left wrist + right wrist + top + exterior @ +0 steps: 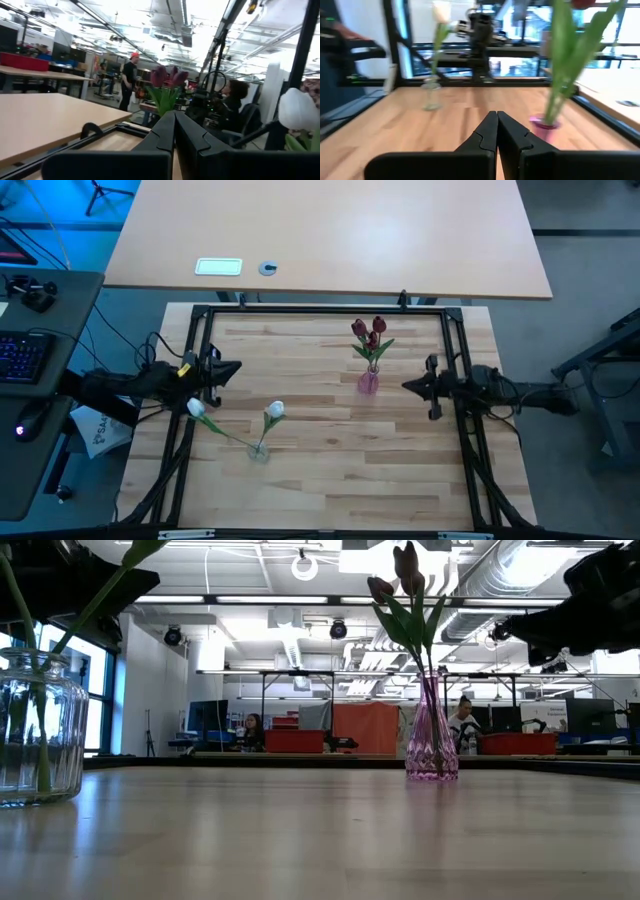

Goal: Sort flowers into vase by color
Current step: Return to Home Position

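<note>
Left gripper (237, 368): at left frame rail, arm level, pointing inward across table. Fingers pressed together, nothing between them.
Right gripper (406, 386): mirrored at right rail, pointing inward. Fingers likewise closed tight, empty.
Red flowers (368, 332): all three in purple vase (368, 383), just ahead of right fingertips. Stems near upright, heads up.
White flowers (277, 410): both in clear vase (259, 451), ahead and to one side of left gripper. Stems splayed apart, one head leaning back beside left arm.
</note>
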`<state>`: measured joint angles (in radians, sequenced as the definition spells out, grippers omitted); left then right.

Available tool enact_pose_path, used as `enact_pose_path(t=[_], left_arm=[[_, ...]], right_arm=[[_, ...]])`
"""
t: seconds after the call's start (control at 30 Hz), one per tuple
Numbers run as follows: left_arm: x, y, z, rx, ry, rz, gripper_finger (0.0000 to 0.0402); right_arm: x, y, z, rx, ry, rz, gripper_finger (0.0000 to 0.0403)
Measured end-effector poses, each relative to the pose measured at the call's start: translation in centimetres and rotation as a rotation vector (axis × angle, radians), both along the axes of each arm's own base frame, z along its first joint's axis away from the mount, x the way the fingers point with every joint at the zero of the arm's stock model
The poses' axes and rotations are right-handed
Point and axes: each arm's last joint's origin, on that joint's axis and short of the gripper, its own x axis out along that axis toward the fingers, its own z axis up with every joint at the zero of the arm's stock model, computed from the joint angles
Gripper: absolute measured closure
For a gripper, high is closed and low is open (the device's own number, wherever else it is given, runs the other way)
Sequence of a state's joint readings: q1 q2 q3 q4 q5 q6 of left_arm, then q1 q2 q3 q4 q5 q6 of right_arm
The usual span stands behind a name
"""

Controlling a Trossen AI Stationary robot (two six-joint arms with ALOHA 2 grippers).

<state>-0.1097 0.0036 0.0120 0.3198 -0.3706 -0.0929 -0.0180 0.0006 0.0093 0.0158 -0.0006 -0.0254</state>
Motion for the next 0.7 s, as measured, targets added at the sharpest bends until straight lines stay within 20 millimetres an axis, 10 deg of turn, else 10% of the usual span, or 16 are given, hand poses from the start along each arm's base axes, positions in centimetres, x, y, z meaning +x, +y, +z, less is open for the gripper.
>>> enact_pose_path(t=[0.7], left_arm=[[0.05,0.03,-0.15,0.001,0.017,0.006,0.0401]], right_arm=[[0.03,-0.72,-0.05,0.000,0.008,-0.073,0.0402]])
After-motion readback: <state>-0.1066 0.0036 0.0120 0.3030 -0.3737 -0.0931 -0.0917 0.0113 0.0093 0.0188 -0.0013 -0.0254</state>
